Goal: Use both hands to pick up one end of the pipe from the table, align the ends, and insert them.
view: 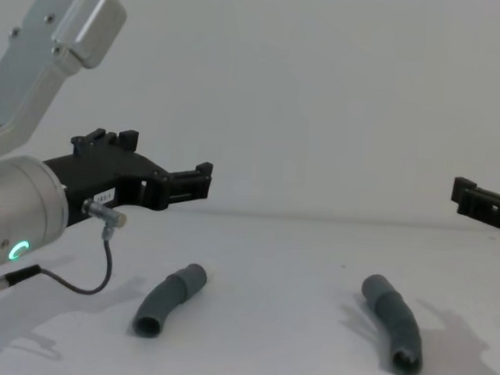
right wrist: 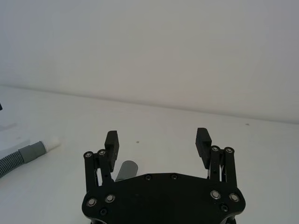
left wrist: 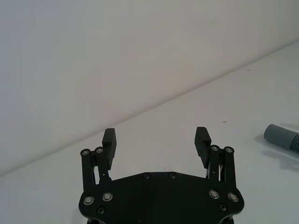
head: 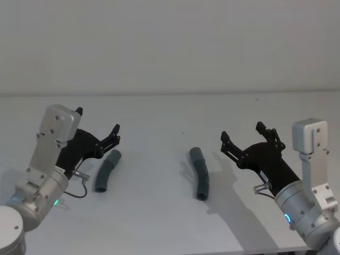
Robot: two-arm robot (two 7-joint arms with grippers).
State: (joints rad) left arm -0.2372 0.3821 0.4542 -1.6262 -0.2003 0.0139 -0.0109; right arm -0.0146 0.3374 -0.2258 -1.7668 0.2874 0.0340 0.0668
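Spread, empty: left gripper (head: 98, 119), right gripper (head: 242, 130); pipe pieces (head: 106, 170) (head: 200, 172) well apart on table (head: 159, 218)

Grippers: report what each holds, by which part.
Nothing is held. Left gripper and right gripper are open; left hose piece and right hose piece lie free on the table.

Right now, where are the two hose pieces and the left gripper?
The left hose piece (head: 107, 171): head view, middle of its body.
The right hose piece (head: 201, 172): head view, middle of its bend.
The left gripper (left wrist: 156, 137): left wrist view, midway between its fingertips.
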